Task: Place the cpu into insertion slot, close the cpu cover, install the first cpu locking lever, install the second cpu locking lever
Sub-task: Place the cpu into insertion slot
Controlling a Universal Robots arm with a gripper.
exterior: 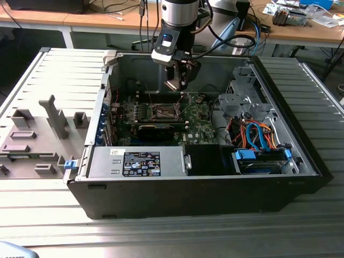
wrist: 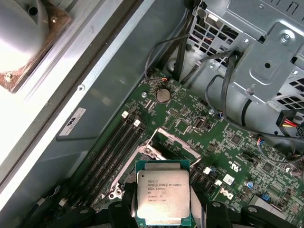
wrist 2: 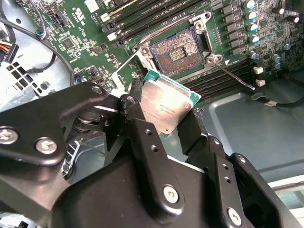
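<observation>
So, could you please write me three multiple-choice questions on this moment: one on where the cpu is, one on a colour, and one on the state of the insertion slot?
1. Where is the cpu?
A. seated in the insertion slot
B. held in the gripper, above the circuit board
C. lying flat on the circuit board

2. What colour is the circuit board?
A. green
B. red
C. white

3. How is the insertion slot?
A. empty and uncovered
B. filled with a chip
C. shut under its cover

Answers:
1 B: both wrist views show the cpu clamped between the black fingers, raised off the board.
2 A: the board's surface is green in every view.
3 A: in the second wrist view the slot's bare contacts show, with nothing over them.
</observation>
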